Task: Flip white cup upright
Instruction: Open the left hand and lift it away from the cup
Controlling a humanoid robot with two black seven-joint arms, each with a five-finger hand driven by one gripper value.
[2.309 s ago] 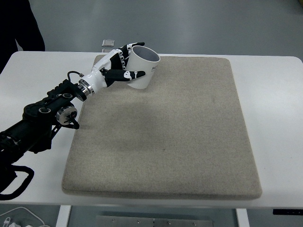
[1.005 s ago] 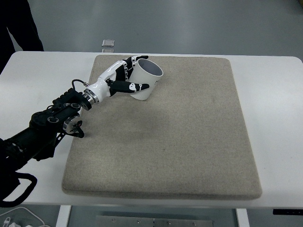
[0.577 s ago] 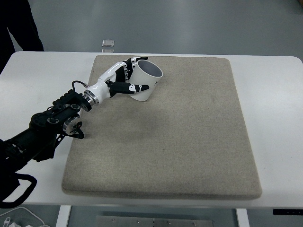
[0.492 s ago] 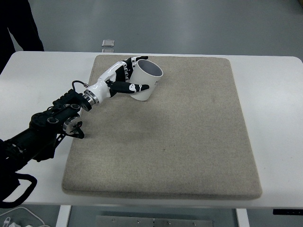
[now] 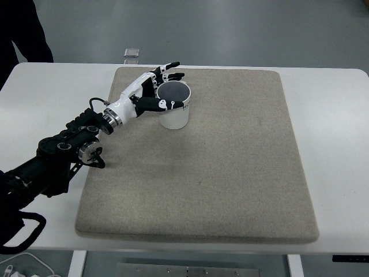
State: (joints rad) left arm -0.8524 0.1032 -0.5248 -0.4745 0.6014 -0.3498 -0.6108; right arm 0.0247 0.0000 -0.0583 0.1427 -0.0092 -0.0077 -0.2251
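Top view – white cup (image 5: 174, 108) upright, base partly hidden – left hand (image 5: 151, 92) spread alongside

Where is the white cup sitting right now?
The white cup stands upright, mouth up, on the far left part of the beige mat, near its back edge. The left hand is spread around its left side.

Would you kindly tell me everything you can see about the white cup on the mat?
The plain white cylindrical cup stands upright, its open mouth facing up and showing a greyish shaded inside. It looks smooth, with a small dark mark near the rim on its right side; no handle shows. It sits near the far left corner of the beige felt mat. The left hand wraps loosely around its left side, fingers spread at the rim.
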